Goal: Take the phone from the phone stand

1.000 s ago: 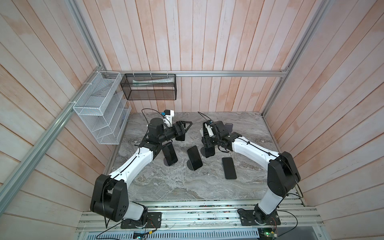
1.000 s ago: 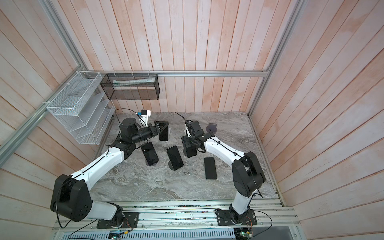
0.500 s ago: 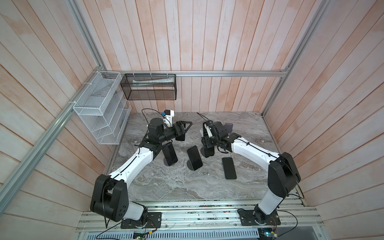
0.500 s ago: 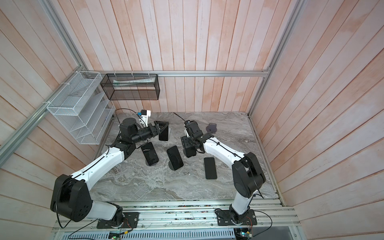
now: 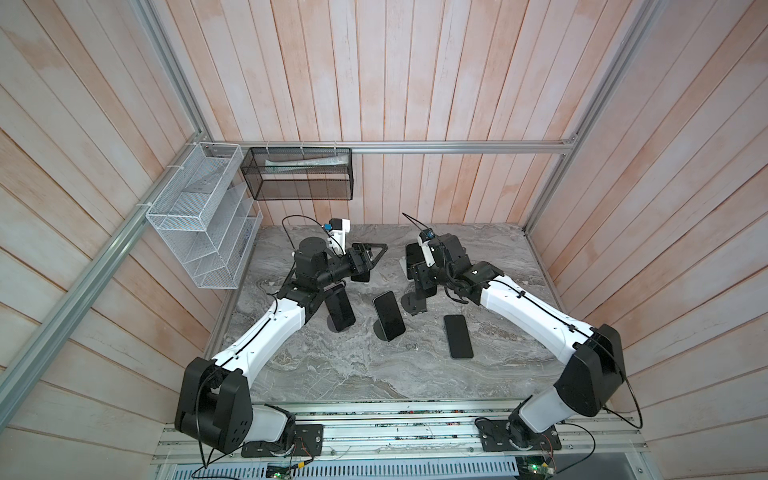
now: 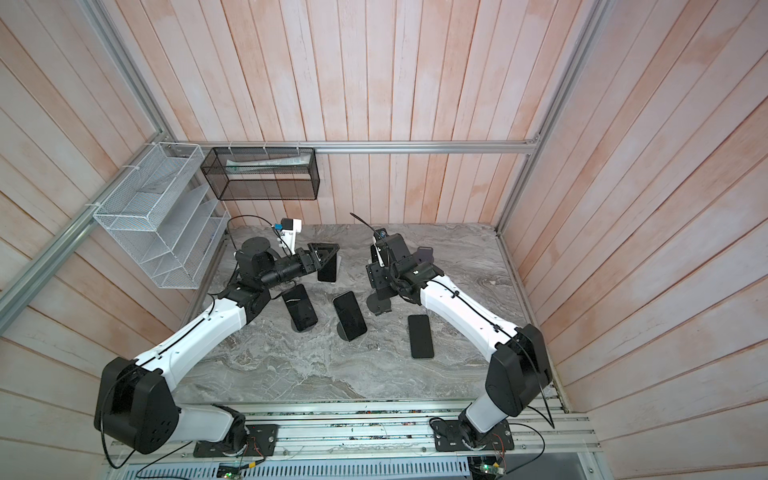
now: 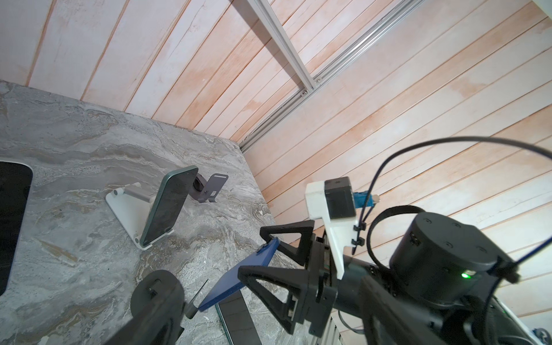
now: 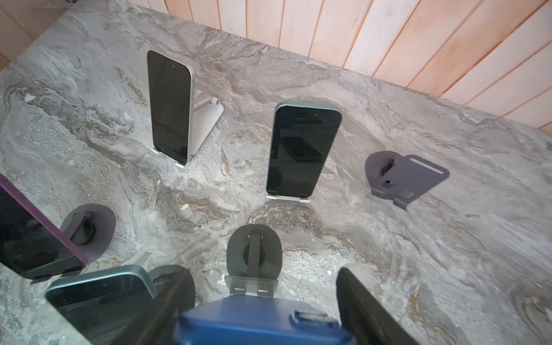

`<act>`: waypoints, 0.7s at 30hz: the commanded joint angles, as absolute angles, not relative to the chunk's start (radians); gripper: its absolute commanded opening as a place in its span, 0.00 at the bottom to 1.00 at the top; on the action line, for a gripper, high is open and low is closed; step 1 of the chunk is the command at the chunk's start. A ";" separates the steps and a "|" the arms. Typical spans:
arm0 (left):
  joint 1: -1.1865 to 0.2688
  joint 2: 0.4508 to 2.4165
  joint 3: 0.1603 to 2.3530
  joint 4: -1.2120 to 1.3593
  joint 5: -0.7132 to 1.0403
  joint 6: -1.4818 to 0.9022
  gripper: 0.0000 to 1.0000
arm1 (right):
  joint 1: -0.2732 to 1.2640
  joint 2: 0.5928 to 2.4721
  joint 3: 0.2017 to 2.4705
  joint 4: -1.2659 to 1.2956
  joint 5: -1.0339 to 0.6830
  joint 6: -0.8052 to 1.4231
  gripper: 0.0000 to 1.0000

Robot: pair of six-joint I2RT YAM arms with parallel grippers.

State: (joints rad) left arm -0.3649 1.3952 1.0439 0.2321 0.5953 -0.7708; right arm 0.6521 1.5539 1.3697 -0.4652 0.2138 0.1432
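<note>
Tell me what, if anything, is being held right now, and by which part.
The blue phone, clamped by the right gripper across its side edges near one end.

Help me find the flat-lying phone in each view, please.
In a top view: flat phone, right of centre.
In a top view: flat phone, right of centre.
Left wrist: bottom edge, just left of centre, partly behind the blue phone.
Right wrist: not in it.
Shared landmark: green phone, in both wrist views and a top view.

The blue-backed phone hangs tilted, raised off the table, just above its dark grey stand, which stands upright on a round base, its slotted cradle empty.
</note>
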 commanded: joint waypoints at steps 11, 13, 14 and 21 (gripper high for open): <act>-0.558 1.388 1.029 0.256 0.592 -0.675 0.92 | 0.545 1.316 1.205 -0.602 0.419 0.094 0.64; -0.604 1.410 1.037 0.242 0.602 -0.669 0.92 | 0.506 1.285 1.177 -0.602 0.427 0.094 0.65; -0.627 1.420 1.042 0.235 0.605 -0.669 0.92 | 0.483 1.269 1.163 -0.595 0.420 0.094 0.65; -0.685 1.431 1.036 0.230 0.585 -0.664 0.92 | 0.336 1.249 1.107 -0.594 0.356 0.065 0.64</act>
State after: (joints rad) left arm -0.6853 1.4292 1.0431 0.2234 0.5976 -0.6872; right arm 0.3668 1.2686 1.1255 -0.6003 0.3653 0.0921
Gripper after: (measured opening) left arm 0.918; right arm 0.742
